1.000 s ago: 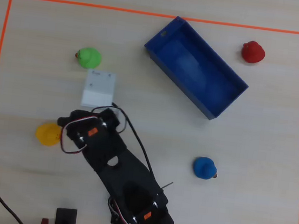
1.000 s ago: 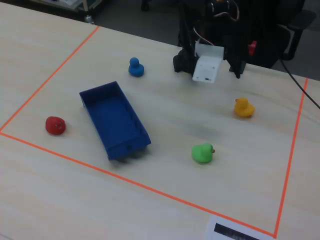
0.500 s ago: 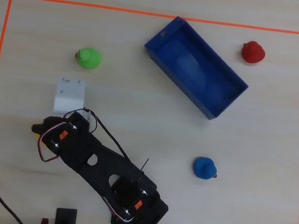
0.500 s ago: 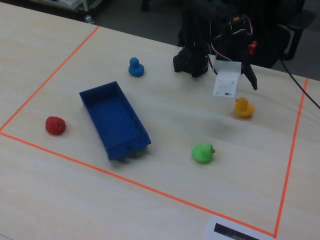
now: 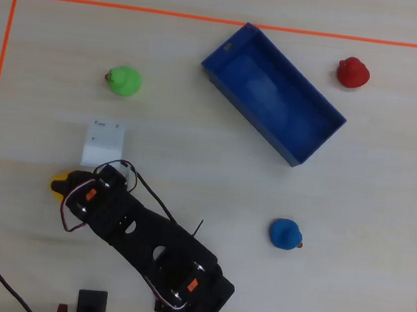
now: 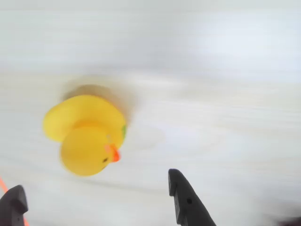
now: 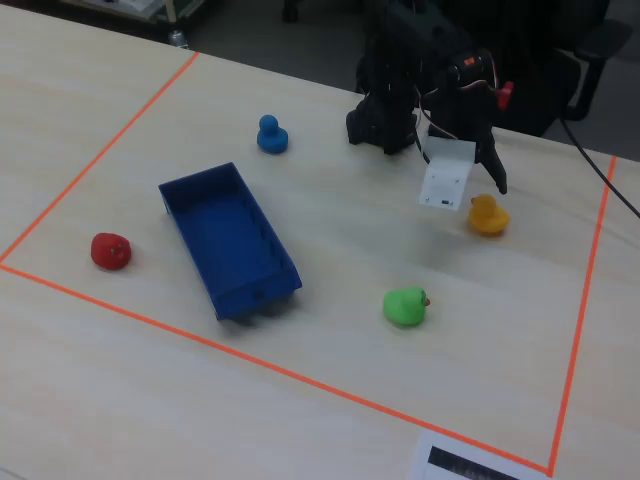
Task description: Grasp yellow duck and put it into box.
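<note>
I see the table (image 5: 213, 179), pale wood, w/ an orange tape border (image 5: 210, 18) framing the work area. Biggest item is the box (image 5: 277, 96), blue, open top, lying diagonal in the overhead view, upper centre-right, nothing in it that I can see. The black arm (image 5: 151, 248) reaches from the bottom edge toward the left in that view, w/ red and white wires looped at the wrist. A white block (image 5: 103, 143) hangs on the wrist; tiny dark marks on it, too small for me to read. A white sheet w/ a black bar (image 7: 470, 462) sits outside the tape, no legible text. Ducks: green duck (image 5: 124, 80) upper left, red duck (image 5: 353, 72) right of the box, blue duck (image 5: 286, 234) lower right, all well apart. The yellow duck (image 6: 87, 134) sits on the table at the overhead view's left, far from the box. The gripper (image 6: 96, 200) hovers just behind it, fingers (image 6: 186, 200) spread wide, holding nothing, duck not betw. them.
</note>
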You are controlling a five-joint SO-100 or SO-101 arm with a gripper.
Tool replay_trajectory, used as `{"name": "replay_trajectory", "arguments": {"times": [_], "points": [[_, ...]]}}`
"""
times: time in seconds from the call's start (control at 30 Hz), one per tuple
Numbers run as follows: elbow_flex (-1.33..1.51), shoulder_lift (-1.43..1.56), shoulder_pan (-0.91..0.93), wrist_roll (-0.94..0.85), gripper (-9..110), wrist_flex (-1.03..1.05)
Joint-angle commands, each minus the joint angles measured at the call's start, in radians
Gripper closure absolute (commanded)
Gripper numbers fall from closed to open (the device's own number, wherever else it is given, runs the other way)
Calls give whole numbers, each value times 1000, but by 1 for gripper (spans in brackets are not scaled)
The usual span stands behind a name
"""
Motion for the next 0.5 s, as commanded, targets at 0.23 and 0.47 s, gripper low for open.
{"name": "replay_trajectory", "arguments": {"times": [0.23,0.47], "points": [[-29,-21,-55,81,62,-49],[-12,-71,-74,101,62,-115]]}}
